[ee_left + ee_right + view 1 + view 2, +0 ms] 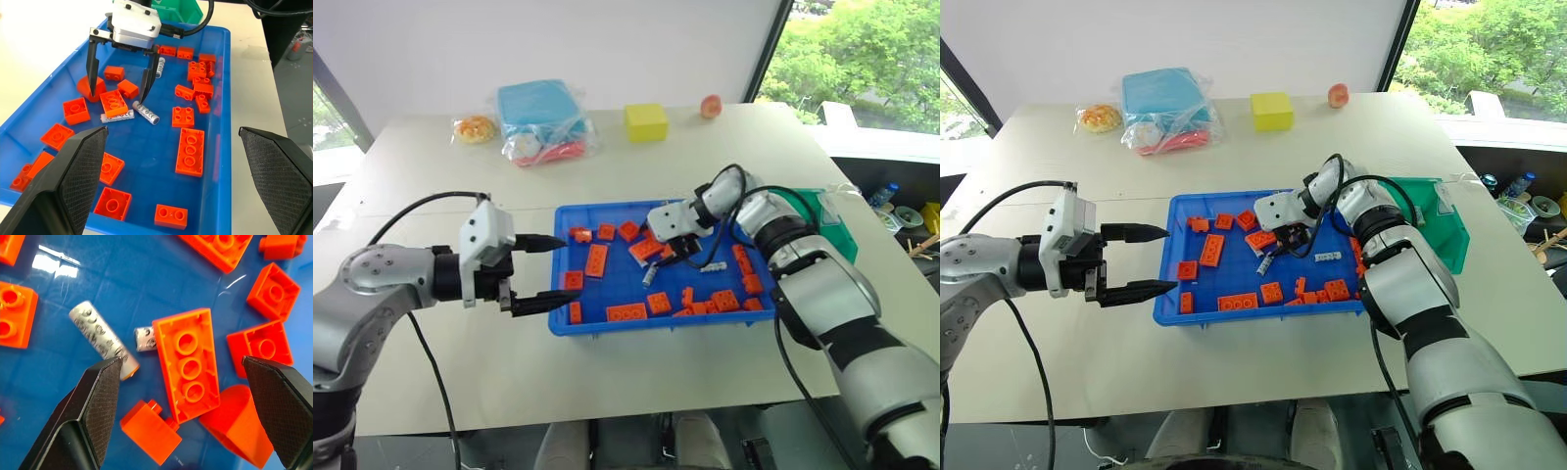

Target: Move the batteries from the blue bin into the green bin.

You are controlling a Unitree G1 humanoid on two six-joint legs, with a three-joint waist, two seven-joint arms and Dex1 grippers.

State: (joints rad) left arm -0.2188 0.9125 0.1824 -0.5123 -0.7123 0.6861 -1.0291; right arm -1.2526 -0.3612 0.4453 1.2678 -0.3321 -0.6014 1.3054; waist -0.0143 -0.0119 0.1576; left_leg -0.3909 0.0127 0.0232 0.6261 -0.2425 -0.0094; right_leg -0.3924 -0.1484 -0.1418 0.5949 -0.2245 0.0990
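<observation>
A large shallow bright blue plastic bin sits in the middle of the pale tabletop, scattered with orange studded toy bricks and a few small silver-grey cylindrical batteries. The right end effector reaches down into this bin with its two black fingers spread wide, holding nothing; one fingertip comes down just beside a battery, the other beside an orange brick. In the right wrist view, one battery lies bare on the blue floor next to a finger, and a second battery is partly tucked under the end of a long orange three-stud brick lying between the fingers. Another battery lies apart, toward the bin's right side. The left end effector hangs above the tabletop at the blue bin's left edge (pointing toward it), fingers also wide apart and empty. The small deep dark-green plastic bin stands just beside the blue bin's right end, partly hidden behind the right arm. At the far edge of the tabletop rest a light-blue bagged packet, a yellow block, a small wrapped pastry and a reddish fruit.
</observation>
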